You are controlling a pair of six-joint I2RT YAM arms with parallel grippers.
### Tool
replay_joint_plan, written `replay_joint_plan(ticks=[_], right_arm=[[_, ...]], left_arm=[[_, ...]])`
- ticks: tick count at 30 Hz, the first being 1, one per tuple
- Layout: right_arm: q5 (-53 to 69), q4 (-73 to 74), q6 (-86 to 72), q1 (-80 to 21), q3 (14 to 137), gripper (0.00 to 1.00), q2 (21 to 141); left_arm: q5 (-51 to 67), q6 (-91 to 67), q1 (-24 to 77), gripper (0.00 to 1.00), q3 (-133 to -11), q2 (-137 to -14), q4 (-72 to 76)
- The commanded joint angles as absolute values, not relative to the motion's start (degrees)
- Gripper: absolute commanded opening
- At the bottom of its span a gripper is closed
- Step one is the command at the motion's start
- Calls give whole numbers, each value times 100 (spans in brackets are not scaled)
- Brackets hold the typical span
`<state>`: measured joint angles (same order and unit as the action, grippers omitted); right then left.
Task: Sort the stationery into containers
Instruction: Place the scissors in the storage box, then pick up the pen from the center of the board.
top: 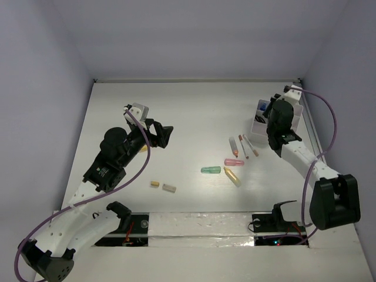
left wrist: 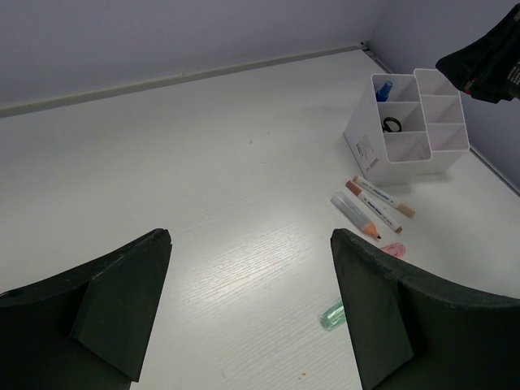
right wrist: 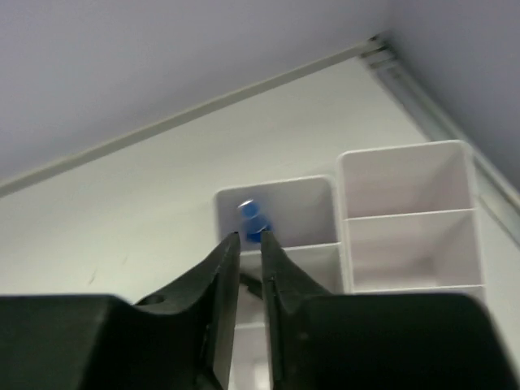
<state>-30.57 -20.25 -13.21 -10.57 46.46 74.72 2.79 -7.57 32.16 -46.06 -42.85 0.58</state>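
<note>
The white organizer tray [top: 295, 110] stands at the far right. The blue-capped tube [left wrist: 384, 89] and black scissors [left wrist: 392, 124] stand in its compartments. My right gripper [top: 273, 111] hovers over it, its jaws nearly together and empty; its tips [right wrist: 248, 236] sit above the blue cap [right wrist: 252, 218]. Two pencils [top: 234, 145] and a pen lie left of the tray. Below them are pink [top: 234, 162], green [top: 210, 170] and yellow [top: 232, 176] markers. Two erasers [top: 154, 184] [top: 169, 188] lie left of centre. My left gripper [top: 158, 134] is open and empty above bare table.
A small orange item [top: 143, 148] shows partly under my left arm. The table's back wall and right wall close in behind the tray [right wrist: 406, 213]. In the left wrist view my open gripper [left wrist: 250, 240] frames bare table, with the green marker [left wrist: 331, 314] and pencils [left wrist: 355, 213] off to the right.
</note>
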Motion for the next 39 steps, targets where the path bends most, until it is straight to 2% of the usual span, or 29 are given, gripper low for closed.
replay_joint_plan(ticks=[1, 2, 3, 4, 7, 10, 12, 13, 14, 18, 22, 29, 39], right_arm=[[-1446, -450, -1819, -1090, 4974, 13, 7225], [-1189, -31, -1828, -1159, 5036, 7, 7207], [-1004, 278, -1828, -1160, 5080, 7, 7233], [-811, 525, -1828, -1221, 5132, 3, 7259], [-239, 1352, -1776, -1415, 5256, 1, 7461], [-184, 1854, -1653, -1704, 5291, 3, 7724], [-368, 2012, -1600, -1880, 5300, 12, 7900], [-578, 2065, -1617, -1942, 5326, 25, 8093], [-693, 2065, -1635, -1942, 5352, 31, 8190], [-1098, 2004, -1775, -2074, 5467, 49, 8612], [-1475, 1969, -1872, -2074, 5546, 50, 8929], [-1670, 1925, -1960, -2074, 5581, 39, 9246], [-1775, 1811, -1793, -2074, 5924, 39, 9843]], left_arm=[[316, -782, 3199, 77, -4588, -4175, 316], [325, -791, 3199, 77, -4588, -4184, 316], [351, -800, 3199, 77, -4597, -4184, 316], [360, -791, 3199, 77, -4588, -4184, 316], [395, -800, 3199, 77, -4588, -4166, 316], [387, -800, 3199, 77, -4588, -4148, 325], [395, -809, 3199, 77, -4588, -4131, 325], [404, -809, 3199, 77, -4597, -4122, 325], [404, -809, 3199, 77, -4588, -4122, 325], [395, -809, 3199, 77, -4588, -4122, 325], [404, -817, 3199, 77, -4579, -4122, 325], [448, -817, 3199, 77, -4570, -4166, 343], [431, -809, 3199, 77, -4579, -4210, 325]])
